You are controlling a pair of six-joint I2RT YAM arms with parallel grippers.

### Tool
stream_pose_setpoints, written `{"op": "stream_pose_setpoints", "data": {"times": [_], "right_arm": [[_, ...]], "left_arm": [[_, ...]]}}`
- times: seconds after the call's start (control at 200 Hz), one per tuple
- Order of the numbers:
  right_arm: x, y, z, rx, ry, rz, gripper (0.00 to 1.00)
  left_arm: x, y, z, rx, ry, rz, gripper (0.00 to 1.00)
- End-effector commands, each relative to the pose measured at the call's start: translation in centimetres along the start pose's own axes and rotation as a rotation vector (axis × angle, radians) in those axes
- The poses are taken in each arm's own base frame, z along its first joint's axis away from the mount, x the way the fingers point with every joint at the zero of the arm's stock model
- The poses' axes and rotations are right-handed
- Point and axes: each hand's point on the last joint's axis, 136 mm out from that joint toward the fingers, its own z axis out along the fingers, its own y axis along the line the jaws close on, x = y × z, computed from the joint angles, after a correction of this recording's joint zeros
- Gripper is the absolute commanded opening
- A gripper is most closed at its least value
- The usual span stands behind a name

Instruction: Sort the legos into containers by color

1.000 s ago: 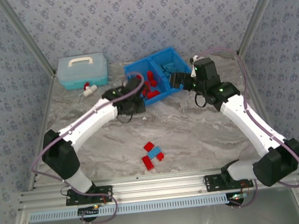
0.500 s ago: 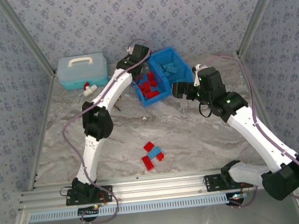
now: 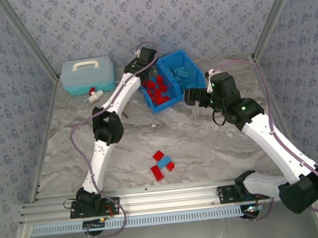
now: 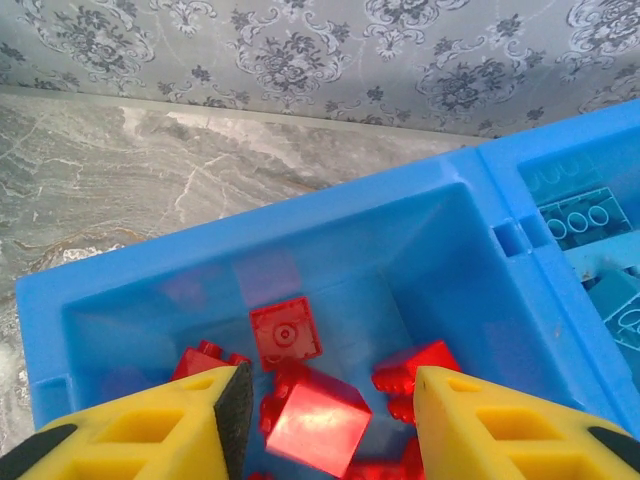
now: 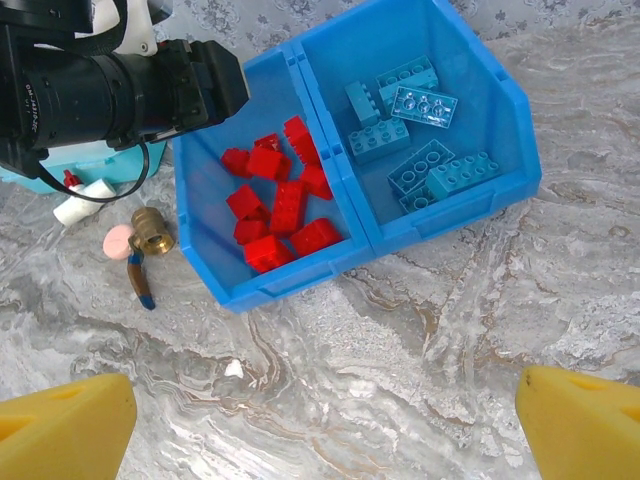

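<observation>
Your left tool [image 4: 327, 395], beside the bin [image 5: 450, 215] a second ago, now hangs over its red compartment [image 4: 400, 240], fingers apart above a red lego [image 4: 318, 425]; right tool [image 5: 320, 420] stays wide apart.

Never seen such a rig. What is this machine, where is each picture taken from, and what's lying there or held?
Two white robot arms stand at the near edge of the table. The top view looks down from behind them; each wrist view rides on an arm, yellow fingers at the bottom. A blue bin holds red legos in one compartment, light blue legos in the other; loose legos lie between the arms. A teal case, pink disc and brass fitting lie beside it. The left end effector hangs open over the red legos; the right end effector is open too. Neither holds anything.
</observation>
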Motion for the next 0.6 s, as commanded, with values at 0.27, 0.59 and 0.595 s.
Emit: {"op": "stream_pose_setpoints", "data": {"times": [0.27,0.59,0.595], "right_arm": [[0.2,0.0,1.0,0.014,0.020,-0.018,1.00],[0.6,-0.4,3.3,0.015,0.041,-0.014,1.00],[0.6,-0.3,3.3,0.013,0.041,-0.014,1.00]], "left_arm": [[-3.3,-2.4,-14.2,0.114,-0.034,0.028,0.49],[13.7,1.8,-22.9,0.040,0.166,0.197,0.49],[14.1,1.9,-23.0,0.040,0.174,0.197,0.49]]}}
